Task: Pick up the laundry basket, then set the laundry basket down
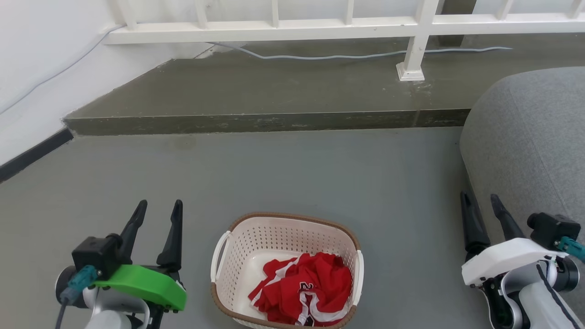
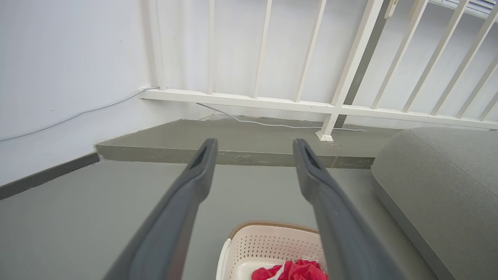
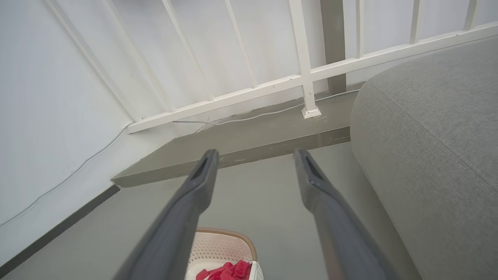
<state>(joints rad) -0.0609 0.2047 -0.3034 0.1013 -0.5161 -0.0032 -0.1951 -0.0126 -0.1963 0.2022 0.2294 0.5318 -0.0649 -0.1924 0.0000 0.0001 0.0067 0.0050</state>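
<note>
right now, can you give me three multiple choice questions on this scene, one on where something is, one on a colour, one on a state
1. Where does the laundry basket stand?
A. on a table
B. on the floor
C. on a chair

2. What colour is the garment lying in it?
A. blue
B. red with white trim
C. black

3. How do the left gripper and the right gripper stand?
A. both open, holding nothing
B. both shut on the basket
C. one open, one shut

Answers:
1 B: the basket rests on the grey floor, between the two grippers.
2 B: the crumpled cloth is red with white bands.
3 A: each pair of fingers is spread with nothing between them, off to the sides of the basket.
</note>
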